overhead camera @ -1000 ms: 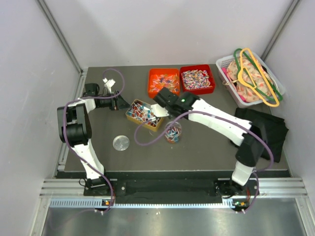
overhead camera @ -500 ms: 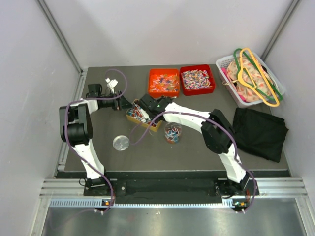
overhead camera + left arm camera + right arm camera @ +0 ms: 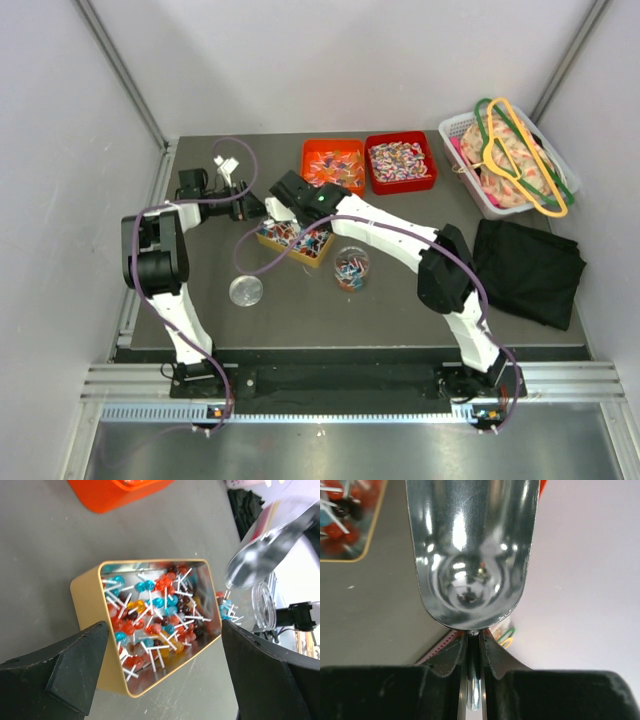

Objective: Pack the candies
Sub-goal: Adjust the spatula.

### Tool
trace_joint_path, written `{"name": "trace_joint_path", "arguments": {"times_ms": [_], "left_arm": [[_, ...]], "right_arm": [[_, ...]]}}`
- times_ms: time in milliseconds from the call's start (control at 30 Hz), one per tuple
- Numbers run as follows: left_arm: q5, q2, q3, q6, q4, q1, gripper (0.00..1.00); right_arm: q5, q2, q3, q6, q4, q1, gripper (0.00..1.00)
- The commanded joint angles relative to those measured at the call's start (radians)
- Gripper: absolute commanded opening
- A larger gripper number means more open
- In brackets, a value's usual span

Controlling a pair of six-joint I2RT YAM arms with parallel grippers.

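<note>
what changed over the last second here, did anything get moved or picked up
The right gripper, shut on the metal scoop throughout, swung left from the right end of the gold tin of candies to its far side, and its elbow folded inward. Nothing was taken or let go. The left gripper, open beside the tin, the jar and the lid kept their places.

white basket (image 3: 452, 128) of coloured hangers (image 3: 522, 152), black cloth (image 3: 530, 270) near it

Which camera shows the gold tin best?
Left wrist: the gold tin is large, open, lollipops distinct. Top external shows it small, partly covered by the right arm. Right wrist catches only one corner.
</note>
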Motion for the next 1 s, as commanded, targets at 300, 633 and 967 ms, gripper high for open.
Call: {"name": "trace_joint_path", "arguments": {"times_ms": [300, 633, 967], "left_arm": [[0.036, -0.075, 0.015, -0.143, 0.179, -0.042, 0.99], [-0.017, -0.046, 0.016, -0.100, 0.147, -0.067, 0.99], [-0.023, -0.026, 0.023, -0.091, 0.137, -0.068, 0.99]], "right_arm": [[-0.120, -0.085, -0.012, 0.176, -0.051, 0.035, 0.00], [-0.151, -0.091, 0.056, 0.196, -0.081, 0.049, 0.00], [-0.180, -0.135, 0.070, 0.209, -0.100, 0.064, 0.00]]}}
